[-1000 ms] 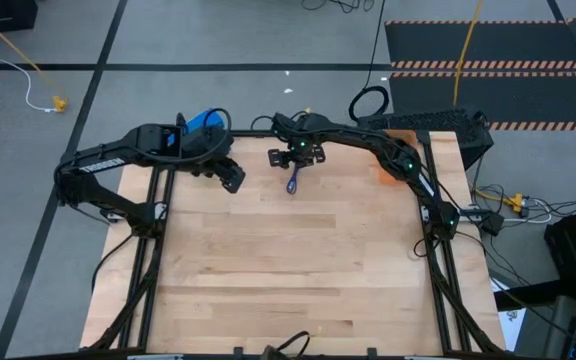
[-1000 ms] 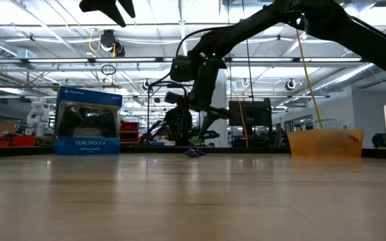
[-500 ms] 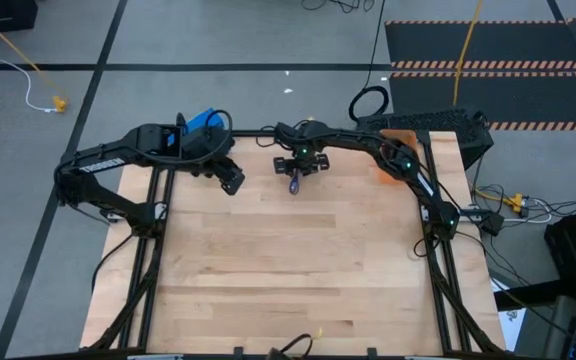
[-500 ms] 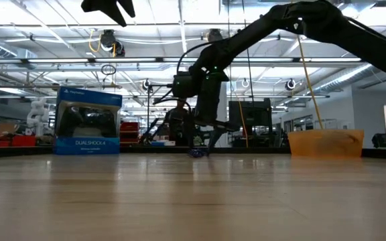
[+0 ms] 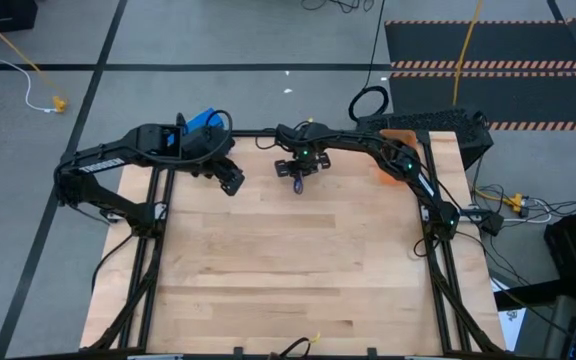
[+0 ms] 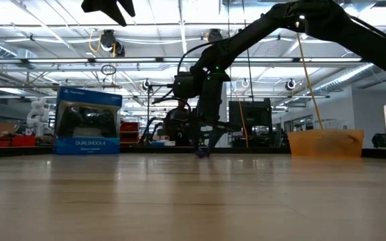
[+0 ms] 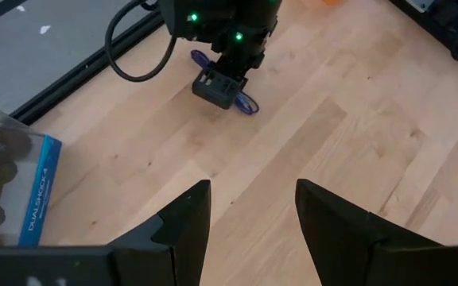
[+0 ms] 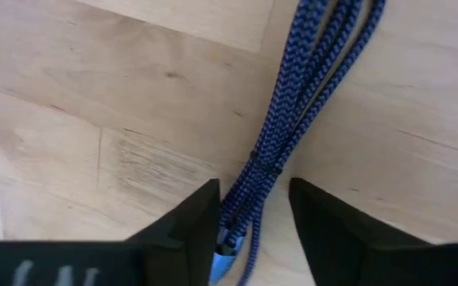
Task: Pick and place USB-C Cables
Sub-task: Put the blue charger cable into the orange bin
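One purple-blue cable bundle (image 8: 293, 119) lies flat on the table (image 5: 298, 270) near its twelve o'clock edge, its tied end sitting between the right gripper (image 8: 249, 226) fingers, which stand apart on either side, not visibly pinching. Best move: squeeze squarely across the tie, then lift straight up so no strand slips. At ten o'clock the left gripper (image 7: 249, 218) hovers, jaws apart, empty.

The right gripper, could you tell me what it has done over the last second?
The right gripper came down over the purple-blue cable on the table, its fingers now straddling the bundle and closing in. The left gripper stayed open, hovering nearby.
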